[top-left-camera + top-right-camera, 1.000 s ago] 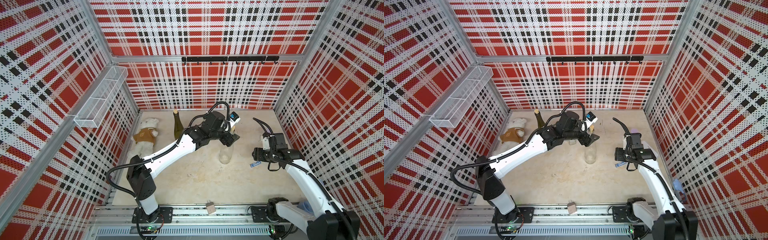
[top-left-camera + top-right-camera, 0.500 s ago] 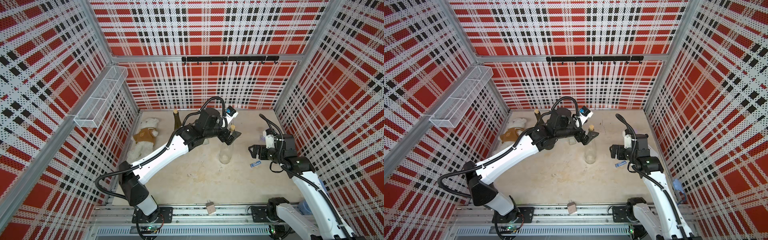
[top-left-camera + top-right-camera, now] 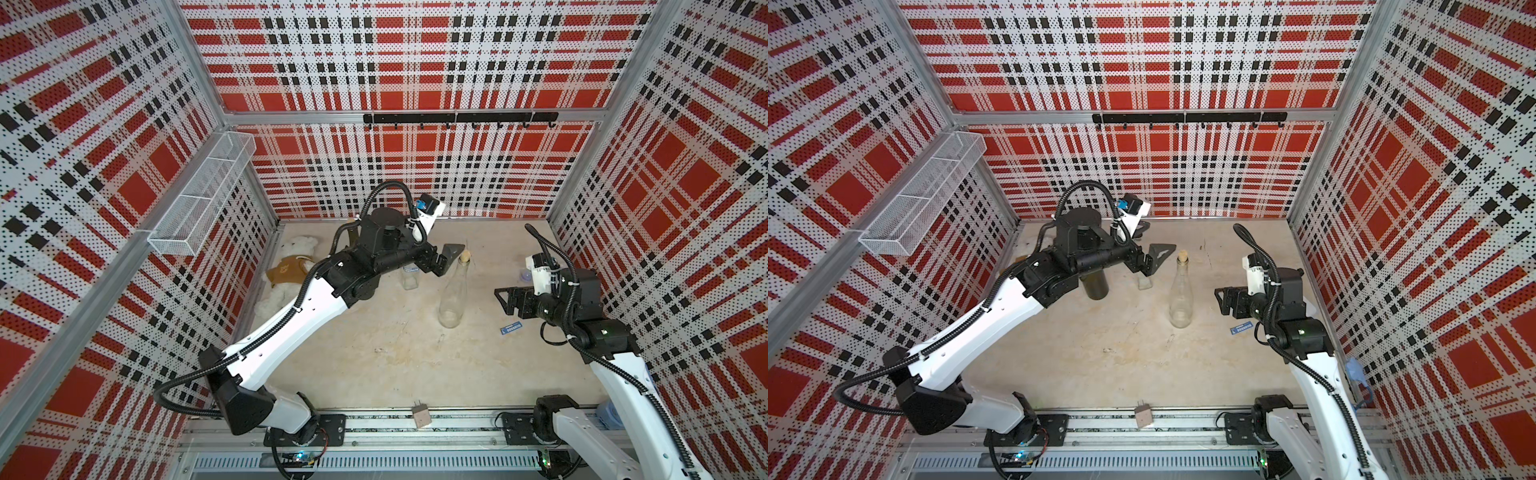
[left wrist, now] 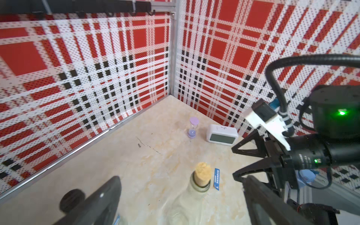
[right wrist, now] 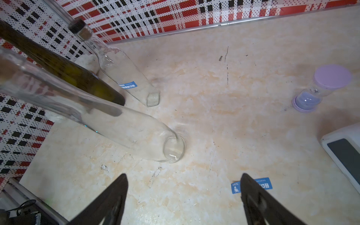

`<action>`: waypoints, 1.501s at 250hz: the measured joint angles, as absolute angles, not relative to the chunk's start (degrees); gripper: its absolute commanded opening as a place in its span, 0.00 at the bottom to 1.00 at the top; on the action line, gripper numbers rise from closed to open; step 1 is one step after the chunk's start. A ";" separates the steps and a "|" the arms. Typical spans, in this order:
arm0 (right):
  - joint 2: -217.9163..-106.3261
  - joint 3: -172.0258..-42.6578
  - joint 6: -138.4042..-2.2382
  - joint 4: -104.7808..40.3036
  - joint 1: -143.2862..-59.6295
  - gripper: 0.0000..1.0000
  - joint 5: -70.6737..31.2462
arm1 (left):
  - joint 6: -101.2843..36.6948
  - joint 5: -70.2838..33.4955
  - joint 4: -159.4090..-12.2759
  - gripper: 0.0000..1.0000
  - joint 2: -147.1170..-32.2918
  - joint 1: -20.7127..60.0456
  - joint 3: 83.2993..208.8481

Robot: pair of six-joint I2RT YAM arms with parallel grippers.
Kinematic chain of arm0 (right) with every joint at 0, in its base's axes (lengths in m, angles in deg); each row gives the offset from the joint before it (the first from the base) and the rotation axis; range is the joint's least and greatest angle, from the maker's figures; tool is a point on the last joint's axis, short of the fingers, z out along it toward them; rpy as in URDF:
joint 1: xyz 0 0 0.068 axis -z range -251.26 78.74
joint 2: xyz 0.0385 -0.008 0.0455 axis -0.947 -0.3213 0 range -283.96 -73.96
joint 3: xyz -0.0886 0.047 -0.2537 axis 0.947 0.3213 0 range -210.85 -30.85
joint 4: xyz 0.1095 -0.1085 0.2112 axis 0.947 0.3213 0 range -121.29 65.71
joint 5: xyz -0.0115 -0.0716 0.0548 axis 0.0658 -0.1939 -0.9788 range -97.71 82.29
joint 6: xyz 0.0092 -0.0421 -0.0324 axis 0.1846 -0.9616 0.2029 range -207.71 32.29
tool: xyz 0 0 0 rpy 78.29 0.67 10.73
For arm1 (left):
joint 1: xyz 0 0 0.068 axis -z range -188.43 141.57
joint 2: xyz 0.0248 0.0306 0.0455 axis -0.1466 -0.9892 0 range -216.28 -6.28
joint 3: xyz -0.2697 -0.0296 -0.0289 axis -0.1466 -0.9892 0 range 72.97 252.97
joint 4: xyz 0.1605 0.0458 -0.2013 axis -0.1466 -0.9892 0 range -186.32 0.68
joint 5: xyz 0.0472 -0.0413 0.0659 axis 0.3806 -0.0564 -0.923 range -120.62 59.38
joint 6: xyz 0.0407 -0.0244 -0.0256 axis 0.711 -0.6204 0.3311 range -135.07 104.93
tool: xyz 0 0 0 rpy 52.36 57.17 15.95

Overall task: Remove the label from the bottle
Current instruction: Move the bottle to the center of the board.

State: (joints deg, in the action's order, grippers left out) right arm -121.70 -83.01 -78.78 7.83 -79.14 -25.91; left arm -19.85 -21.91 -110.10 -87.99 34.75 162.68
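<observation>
A clear bottle (image 3: 452, 297) (image 3: 1180, 301) with a cork (image 4: 202, 172) stands upright mid-table; its glass is bare. A small blue label (image 3: 510, 328) (image 3: 1241, 328) lies flat on the table to its right, also in the left wrist view (image 4: 216, 178). My left gripper (image 3: 448, 258) (image 3: 1156, 258) hovers open just left of the cork, touching nothing. My right gripper (image 3: 505, 301) (image 3: 1221, 301) hangs open to the right of the bottle, above the label (image 5: 235, 188), whose middle one finger hides. Both hold nothing.
A square clear bottle (image 5: 126, 78) with its own blue sticker and a dark green bottle (image 3: 1095, 286) stand behind the left gripper. A teddy bear (image 3: 291, 270) lies at the left wall. A purple hourglass (image 4: 193, 127) and white clock (image 4: 222, 135) sit back right.
The left gripper has opened and drawn up and back from the bottle's neck. The right gripper has opened and risen higher above the table; the label still lies there.
</observation>
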 measured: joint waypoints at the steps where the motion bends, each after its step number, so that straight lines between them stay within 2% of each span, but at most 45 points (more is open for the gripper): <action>1: -121.73 -83.08 -78.76 7.78 -79.27 0.90 -25.91 | -19.98 -21.91 -110.08 0.99 -87.86 34.59 162.57; 105: -128.98 -90.18 -79.41 -0.06 -96.16 0.83 -21.15 | -27.87 -22.50 -107.78 0.99 -75.22 21.28 150.42; 160: -134.80 -90.93 -80.85 -3.23 -99.77 0.81 -17.95 | -30.58 -21.30 -106.82 0.99 -72.08 15.53 146.03; 211: -138.49 -92.32 -81.90 -6.16 -101.28 0.75 -16.27 | -31.89 -20.03 -106.43 0.99 -72.01 14.07 145.11; 252: -140.11 -92.41 -82.45 -8.85 -101.56 0.64 -16.08 | -32.48 -18.98 -106.03 0.99 -72.01 13.63 145.11; 284: -141.37 -92.74 -82.47 -10.08 -101.56 0.50 -15.94 | -32.79 -18.61 -105.95 0.99 -72.03 13.11 145.11; 375: -142.29 -92.76 -83.26 -12.13 -101.67 0.35 -15.07 | -33.07 -17.74 -105.01 0.99 -72.25 12.78 144.82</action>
State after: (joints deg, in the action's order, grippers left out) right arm -142.29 -92.76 -83.26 -12.13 -101.67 -15.07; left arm -33.07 -17.74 -105.01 -72.25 12.78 144.82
